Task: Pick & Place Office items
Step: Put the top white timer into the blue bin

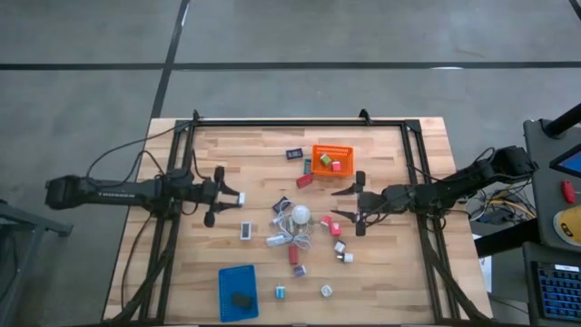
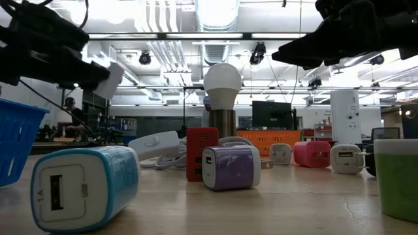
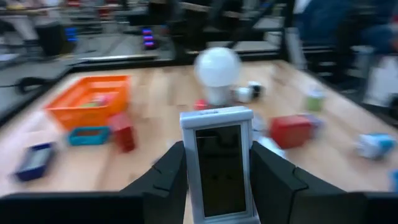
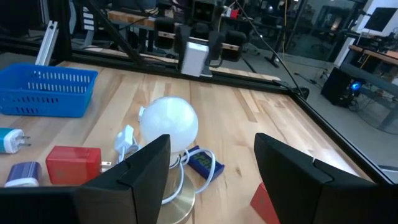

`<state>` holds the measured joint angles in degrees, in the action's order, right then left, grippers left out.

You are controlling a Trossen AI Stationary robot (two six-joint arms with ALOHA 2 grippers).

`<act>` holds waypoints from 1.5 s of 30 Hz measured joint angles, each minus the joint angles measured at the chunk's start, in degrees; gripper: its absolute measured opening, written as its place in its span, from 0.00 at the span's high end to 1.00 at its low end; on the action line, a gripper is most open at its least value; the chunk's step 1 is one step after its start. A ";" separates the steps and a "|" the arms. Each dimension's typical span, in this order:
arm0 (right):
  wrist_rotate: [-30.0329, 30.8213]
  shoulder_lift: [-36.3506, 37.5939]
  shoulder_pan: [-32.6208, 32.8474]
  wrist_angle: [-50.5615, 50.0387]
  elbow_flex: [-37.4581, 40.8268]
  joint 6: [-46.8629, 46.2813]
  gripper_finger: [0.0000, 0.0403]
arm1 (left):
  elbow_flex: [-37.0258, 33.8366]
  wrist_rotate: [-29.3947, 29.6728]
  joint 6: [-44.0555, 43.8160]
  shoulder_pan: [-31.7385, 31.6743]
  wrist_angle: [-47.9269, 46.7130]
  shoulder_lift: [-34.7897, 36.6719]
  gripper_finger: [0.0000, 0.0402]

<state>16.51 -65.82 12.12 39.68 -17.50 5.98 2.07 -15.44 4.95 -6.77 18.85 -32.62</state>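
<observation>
A: What was hidden or hard to make out?

B: The table (image 1: 381,272) was fully visible from above, but the right arm covered part of its right edge. The blue basket (image 1: 238,291) held one dark object that could not be identified. The orange basket (image 1: 331,160) contained a few small items, too small to tell apart. In the low view the white bulb (image 2: 223,83) blocked the pieces behind it, and a bluish charger (image 2: 85,188) filled the near left corner.

A: State of the left gripper?

B: The left gripper (image 1: 229,197) was raised over the left-centre of the table, clamped on a white flat rectangular item (image 3: 220,163). Its face was dark; the label was unreadable.

A: And the right gripper?

B: The right gripper (image 1: 349,205) hung right of the bulb with its fingers apart, holding and touching nothing.

A: Where were the office items?

B: Scattered around the bulb mid-table: a red block (image 4: 73,164), a purple cube (image 2: 230,167), a pink piece (image 2: 311,154), white cubes (image 2: 345,158) near the front.
</observation>
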 joint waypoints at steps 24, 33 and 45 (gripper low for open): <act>0.15 0.00 -0.02 0.00 0.02 -1.11 0.43 | 4.02 12.82 -10.92 38.31 -0.70 -6.19 0.67; 0.17 0.00 -0.02 -0.09 0.02 -1.09 0.43 | 11.70 14.50 -15.20 42.41 -1.01 -22.98 0.67; 1.59 0.00 -0.02 -0.50 0.04 -1.48 0.43 | 32.02 11.83 -14.85 44.36 -20.45 -43.87 0.67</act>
<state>18.10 -65.82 12.10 39.18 -17.45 4.50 34.09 -3.60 -9.90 37.59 -1.60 -76.49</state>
